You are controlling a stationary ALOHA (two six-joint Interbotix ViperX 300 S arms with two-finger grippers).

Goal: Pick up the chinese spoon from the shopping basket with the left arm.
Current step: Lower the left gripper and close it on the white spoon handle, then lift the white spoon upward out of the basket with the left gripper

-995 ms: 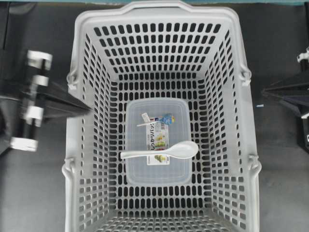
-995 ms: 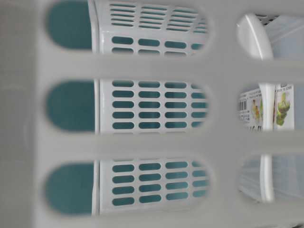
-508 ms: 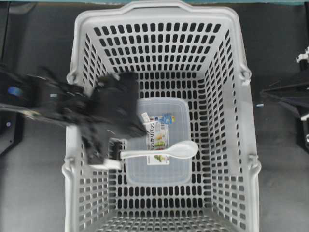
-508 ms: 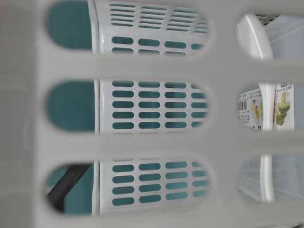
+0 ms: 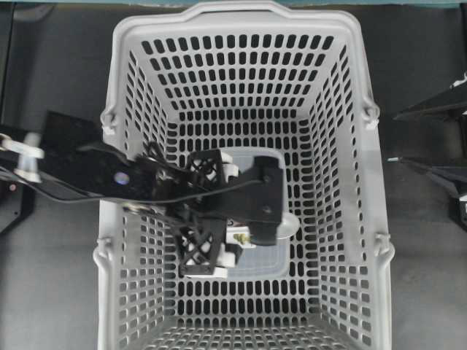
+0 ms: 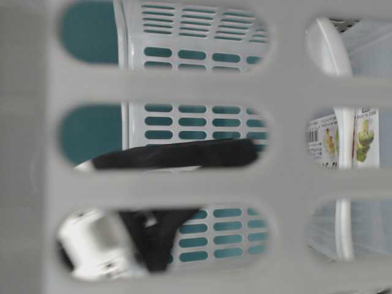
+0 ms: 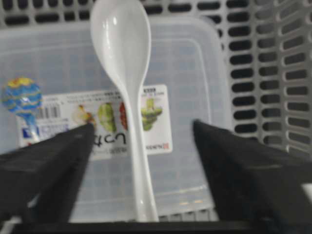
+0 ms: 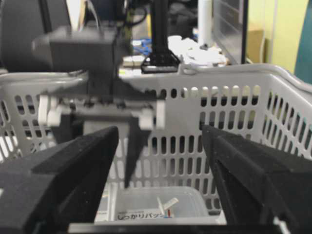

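Observation:
The chinese spoon (image 7: 122, 44) is glossy white and lies on a clear labelled container (image 7: 195, 63) on the floor of the shopping basket (image 5: 241, 14). My left gripper (image 7: 142, 126) is open, one finger on each side of the spoon's handle, not touching it. In the overhead view the left arm reaches in over the left wall; its gripper (image 5: 208, 211) covers most of the spoon (image 5: 290, 224). In the table-level view the spoon (image 6: 344, 147) shows through the slots. My right gripper (image 5: 398, 137) is open and empty outside the basket.
A blue lollipop (image 7: 22, 95) lies on the container beside its label. The basket's slotted walls (image 7: 273, 73) stand a little way from the container's edges. In the right wrist view the basket rim (image 8: 219, 73) lies ahead, with the left arm (image 8: 97, 73) above it.
My left arm has swung from outside the basket's left wall into the basket and come down over the container, fingers now either side of the spoon handle. The right gripper's jaws have spread.

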